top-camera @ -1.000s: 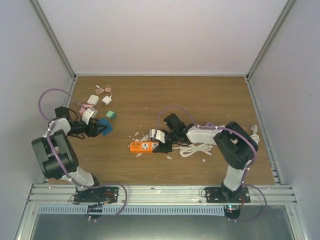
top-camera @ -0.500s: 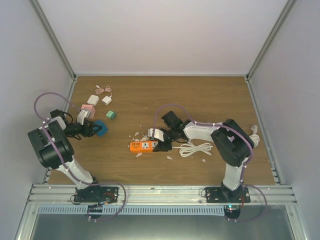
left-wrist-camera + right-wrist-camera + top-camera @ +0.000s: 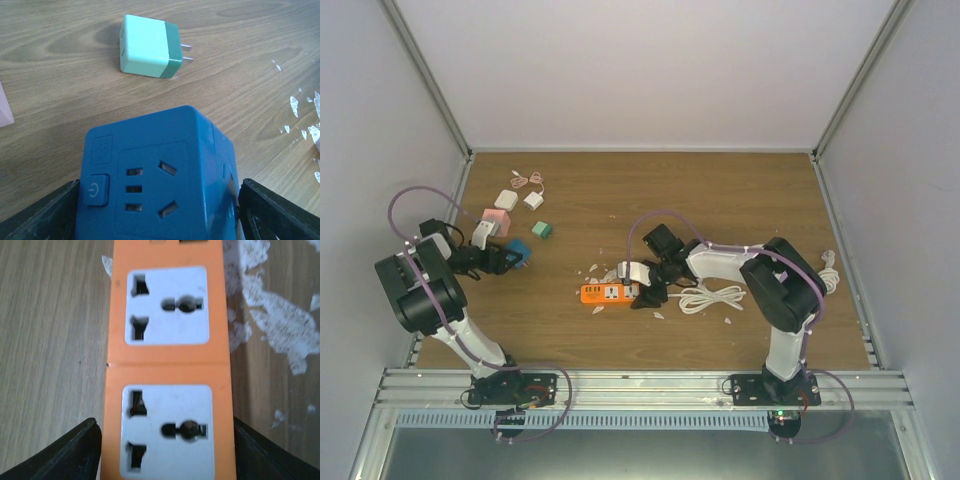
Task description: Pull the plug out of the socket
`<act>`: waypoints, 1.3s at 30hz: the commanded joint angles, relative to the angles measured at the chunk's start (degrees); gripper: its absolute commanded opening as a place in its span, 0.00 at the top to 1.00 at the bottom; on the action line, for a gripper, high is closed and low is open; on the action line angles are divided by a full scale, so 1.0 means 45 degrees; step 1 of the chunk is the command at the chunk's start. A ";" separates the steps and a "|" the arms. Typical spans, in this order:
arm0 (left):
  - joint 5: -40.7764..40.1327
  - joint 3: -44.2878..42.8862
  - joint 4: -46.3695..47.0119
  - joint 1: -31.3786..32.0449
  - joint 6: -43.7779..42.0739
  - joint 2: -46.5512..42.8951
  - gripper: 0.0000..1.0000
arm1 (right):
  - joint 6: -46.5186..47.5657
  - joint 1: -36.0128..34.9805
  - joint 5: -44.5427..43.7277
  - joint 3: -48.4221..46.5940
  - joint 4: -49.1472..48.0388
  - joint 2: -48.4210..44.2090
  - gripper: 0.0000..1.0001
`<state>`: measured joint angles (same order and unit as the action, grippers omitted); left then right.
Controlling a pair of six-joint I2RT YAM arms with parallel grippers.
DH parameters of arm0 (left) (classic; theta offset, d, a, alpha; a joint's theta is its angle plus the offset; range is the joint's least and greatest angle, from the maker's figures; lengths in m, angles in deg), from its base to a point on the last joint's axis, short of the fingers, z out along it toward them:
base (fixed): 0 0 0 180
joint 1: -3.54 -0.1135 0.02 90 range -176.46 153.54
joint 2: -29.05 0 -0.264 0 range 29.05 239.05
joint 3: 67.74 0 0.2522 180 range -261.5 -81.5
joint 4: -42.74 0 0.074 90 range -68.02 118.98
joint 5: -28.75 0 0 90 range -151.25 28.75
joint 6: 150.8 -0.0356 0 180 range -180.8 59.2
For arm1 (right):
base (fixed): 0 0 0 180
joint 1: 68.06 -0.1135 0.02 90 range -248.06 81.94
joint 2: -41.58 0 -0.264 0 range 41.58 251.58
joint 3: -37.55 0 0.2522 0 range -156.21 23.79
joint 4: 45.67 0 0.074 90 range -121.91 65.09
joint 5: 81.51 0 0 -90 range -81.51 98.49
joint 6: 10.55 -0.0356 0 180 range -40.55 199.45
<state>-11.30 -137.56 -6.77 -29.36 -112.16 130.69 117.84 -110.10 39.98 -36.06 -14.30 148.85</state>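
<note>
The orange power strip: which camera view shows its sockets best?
The right wrist view: the orange power strip fills it close up, with two empty sockets clear. The top external view shows the strip only small, its right end covered. The left wrist view does not show it.

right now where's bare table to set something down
Free: the far table behind the orange power strip and white cable, and the near edge in front of them. Crowded: the left side around the green adapter and blue cube socket.
</note>
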 commanded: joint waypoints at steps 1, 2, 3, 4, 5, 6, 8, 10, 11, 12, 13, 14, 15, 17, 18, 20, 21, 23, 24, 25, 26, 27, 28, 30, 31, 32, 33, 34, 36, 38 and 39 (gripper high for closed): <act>-0.0213 -0.0351 0.0552 -0.0142 0.0317 0.0071 0.15 | 0.0165 0.0118 -0.0459 0.0133 0.1074 -0.0216 0.31; -0.0245 -0.0353 0.0604 -0.0165 0.0362 0.0042 0.13 | 0.0170 0.0140 -0.0476 0.0144 0.1118 -0.0305 0.29; -0.0276 -0.0346 0.0649 -0.0182 0.0385 -0.0006 0.12 | 0.0178 0.0177 -0.0464 0.0153 0.1179 -0.0387 0.27; -0.0307 -0.0323 0.0716 -0.0192 0.0395 -0.0046 0.09 | 0.0187 0.0214 -0.0431 0.0156 0.1258 -0.0483 0.25; -0.0360 -0.0291 0.0744 -0.0188 0.0411 -0.0124 0.04 | 0.0234 0.0252 -0.0375 0.0154 0.1336 -0.0595 0.23; -0.0461 -0.0256 0.0845 -0.0188 0.0432 -0.0207 0.01 | 0.0272 0.0308 -0.0322 0.0173 0.1416 -0.0714 0.21; -0.0676 -0.0221 0.0979 -0.0193 0.0462 -0.0403 0.01 | 0.0342 0.0398 -0.0336 0.0185 0.1582 -0.0964 0.20; -0.0871 -0.0201 0.1090 -0.0193 0.0507 -0.0628 0.01 | 0.0468 0.0561 -0.0358 0.0214 0.1801 -0.1224 0.18; -0.0928 -0.0183 0.1120 -0.0193 0.0505 -0.0761 0.01 | 0.0557 0.0659 -0.0356 0.0225 0.1968 -0.1366 0.18; -0.0947 -0.0166 0.1144 -0.0193 0.0507 -0.0907 0.01 | 0.0642 0.0774 -0.0346 0.0243 0.2135 -0.1506 0.18; -0.0974 -0.0167 0.1127 -0.0188 0.0513 -0.1057 0.01 | 0.0733 0.0886 -0.0365 0.0280 0.2300 -0.1628 0.18; -0.0999 -0.0179 0.1091 -0.0188 0.0513 -0.1215 0.01 | 0.0844 0.1003 -0.0374 0.0343 0.2453 -0.1778 0.18; -0.0986 -0.0171 0.1076 -0.0197 0.0513 -0.1401 0.01 | 0.0961 0.1202 -0.0400 0.0424 0.2657 -0.1921 0.18; -0.1022 -0.0143 0.1073 -0.0178 0.0508 -0.1849 0.01 | 0.1237 0.1449 -0.0512 0.0631 0.2936 -0.2173 0.18; -0.1030 -0.0125 0.1069 -0.0186 0.0503 -0.2088 0.01 | 0.1381 0.1579 -0.0573 0.0790 0.3059 -0.2268 0.18; -0.1026 -0.0122 0.1069 -0.0166 0.0435 -0.2586 0.01 | 0.1697 0.1852 -0.0684 0.1159 0.3304 -0.2453 0.18; -0.1050 -0.0164 0.1003 -0.0158 0.0308 -0.2834 0.01 | 0.1894 0.1978 -0.0714 0.1319 0.3428 -0.2574 0.19; -0.1255 -0.0307 0.0989 -0.0141 0.0223 -0.3425 0.01 | 0.2208 0.2171 -0.0816 0.1631 0.3704 -0.2741 0.20; -0.1337 -0.0402 0.1015 -0.0148 0.0206 -0.3676 0.01 | 0.2330 0.2233 -0.0948 0.1825 0.3763 -0.2828 0.21; -0.1343 -0.0511 0.0962 -0.0139 0.0165 -0.3874 0.01 | 0.2418 0.2292 -0.1128 0.2035 0.3788 -0.2939 0.22; -0.1309 -0.0644 0.0843 -0.0116 0.0128 -0.4045 0.01 | 0.2498 0.2365 -0.1270 0.2240 0.3827 -0.3023 0.24; -0.1256 -0.0810 0.0662 -0.0069 0.0109 -0.4152 0.01 | 0.2576 0.2484 -0.1344 0.2417 0.3874 -0.3127 0.25; -0.1216 -0.0941 0.0474 0.0003 0.0087 -0.4243 0.01 | 0.2640 0.2619 -0.1368 0.2561 0.3948 -0.3232 0.28; -0.1147 -0.1105 0.0142 0.0199 0.0041 -0.4411 0.01 | 0.2767 0.3021 -0.1359 0.2828 0.4130 -0.3441 0.32; -0.1173 -0.1117 0.0053 0.0401 0.0037 -0.4505 0.01 | 0.2834 0.3250 -0.1370 0.2988 0.4190 -0.3543 0.34; -0.1232 -0.1086 0.0009 0.0577 0.0061 -0.4576 0.01 | 0.2894 0.3535 -0.1371 0.3177 0.4234 -0.3685 0.36; -0.1312 -0.0995 0.0004 0.0777 0.0052 -0.4670 0.01 | 0.2980 0.3899 -0.1434 0.3435 0.4273 -0.3808 0.38; -0.1371 -0.0915 0.0027 0.0993 0.0072 -0.4767 0.01 | 0.3066 0.4170 -0.1497 0.3657 0.4279 -0.3908 0.42; -0.1572 -0.0679 0.0174 0.1470 0.0162 -0.4954 0.01 | 0.3288 0.4709 -0.1580 0.4060 0.4305 -0.4134 0.50; -0.1862 -0.0486 0.0414 0.1958 0.0385 -0.5093 0.01 | 0.3498 0.5295 -0.1596 0.4419 0.4369 -0.4417 0.53; -0.2019 -0.0431 0.0513 0.2239 0.0505 -0.5115 0.01 | 0.3617 0.5573 -0.1590 0.4574 0.4425 -0.4570 0.54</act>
<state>-18.25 -141.10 -5.59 -23.09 -110.87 109.73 131.63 -89.51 35.41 -18.84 2.24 130.49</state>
